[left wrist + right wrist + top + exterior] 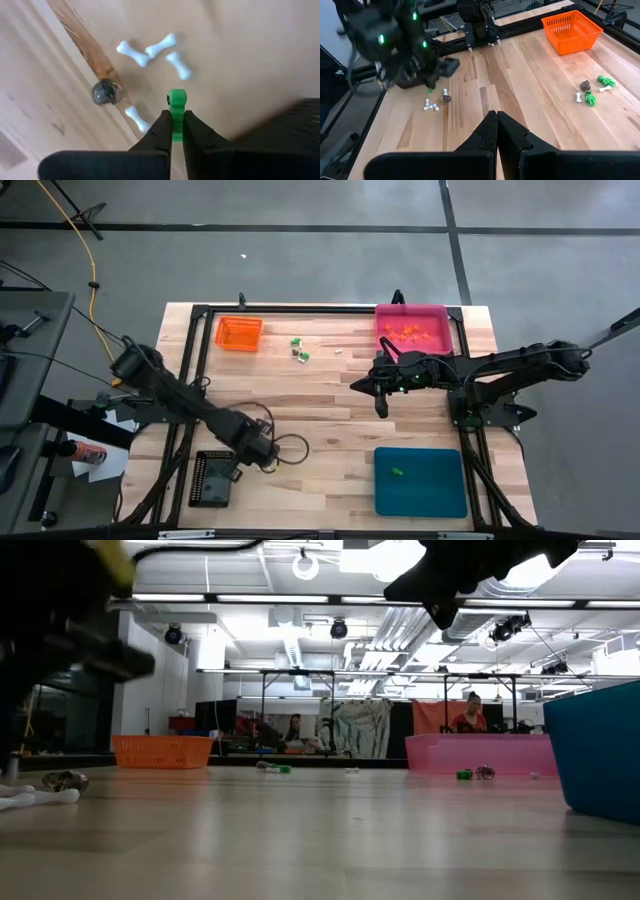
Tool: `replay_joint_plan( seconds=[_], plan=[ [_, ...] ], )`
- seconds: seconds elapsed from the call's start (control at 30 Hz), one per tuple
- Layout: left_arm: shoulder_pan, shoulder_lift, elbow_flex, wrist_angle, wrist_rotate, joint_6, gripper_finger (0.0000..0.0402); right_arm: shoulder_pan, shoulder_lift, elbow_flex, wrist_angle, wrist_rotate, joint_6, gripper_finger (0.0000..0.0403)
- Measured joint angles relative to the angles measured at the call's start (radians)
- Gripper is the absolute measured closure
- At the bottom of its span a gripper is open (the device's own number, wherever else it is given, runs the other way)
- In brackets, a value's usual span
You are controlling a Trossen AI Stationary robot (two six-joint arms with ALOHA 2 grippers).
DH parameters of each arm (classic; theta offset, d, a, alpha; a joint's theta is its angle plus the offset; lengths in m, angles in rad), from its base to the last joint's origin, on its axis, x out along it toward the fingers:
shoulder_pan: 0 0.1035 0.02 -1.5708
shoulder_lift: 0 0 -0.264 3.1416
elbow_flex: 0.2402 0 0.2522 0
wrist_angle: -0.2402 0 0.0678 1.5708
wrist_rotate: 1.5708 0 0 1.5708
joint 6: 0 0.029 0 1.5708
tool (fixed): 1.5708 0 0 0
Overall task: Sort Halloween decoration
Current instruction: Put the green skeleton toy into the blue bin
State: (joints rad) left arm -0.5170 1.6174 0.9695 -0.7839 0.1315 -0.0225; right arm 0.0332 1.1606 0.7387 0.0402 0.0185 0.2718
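Note:
My left gripper [268,455] [176,117] points down over the table's near left, beside the black tray [212,478], and is shut on a small green figure-shaped trinket [176,102] [430,90]. Under it, several white bone trinkets [160,46] [431,106] and a dark round one [104,92] [446,97] lie flat on the wood. More green, white and dark trinkets [298,348] [592,91] lie near the orange tray [238,333]. My right gripper [380,402] [496,120] hangs shut and empty above mid-table. My left gripper pinches the green trinket's body [176,125] between its two fingertips, coming from above and pointing down. The fingers lie along the trinket, whose head end [176,96] sticks out past them. Whether that end is clear of the wood, I cannot tell.
The pink tray [412,330] at the far right holds orange trinkets. The teal tray [420,480] at the near right holds one green piece [398,472]. A black frame [185,380] runs along the table's edges. Bare wood lies between the trays.

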Motion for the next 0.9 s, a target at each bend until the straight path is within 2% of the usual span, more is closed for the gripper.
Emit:
replay_joint_plan(
  seconds=[0.17, 0.3, 0.4, 0.5, 0.63, 0.77, 0.9],
  plan=[
    [0.061, -0.232, 0.000, 0.024, -0.011, -0.047, 0.0399, 0.000, 0.000, 0.000, 0.000, -0.010, -0.018, 0.0403],
    [0.151, -0.417, 0.000, 0.183, -0.182, -0.078, 0.0400, 0.000, 0.000, 0.000, 0.000, -0.028, -0.015, 0.0403],
    [0.248, -0.499, 0.000, 0.344, -0.288, -0.044, 0.0401, 0.000, 0.000, 0.000, 0.001, -0.029, 0.008, 0.0403],
    [0.358, -0.533, -0.027, 0.544, -0.299, -0.014, 0.0401, 0.000, 0.000, 0.000, 0.014, -0.033, 0.019, 0.0403],
    [0.462, -0.526, -0.124, 0.833, -0.259, -0.067, 0.0401, 0.000, 0.000, 0.000, 0.082, -0.058, 0.017, 0.0403],
    [0.494, -0.487, -0.243, 1.017, -0.239, -0.152, 0.0401, 0.000, 0.000, 0.000, 0.146, -0.061, 0.016, 0.0403],
    [0.500, -0.459, -0.303, 1.145, -0.249, -0.206, 0.0402, 0.000, 0.000, 0.000, 0.174, -0.062, 0.016, 0.0403]
  ],
)
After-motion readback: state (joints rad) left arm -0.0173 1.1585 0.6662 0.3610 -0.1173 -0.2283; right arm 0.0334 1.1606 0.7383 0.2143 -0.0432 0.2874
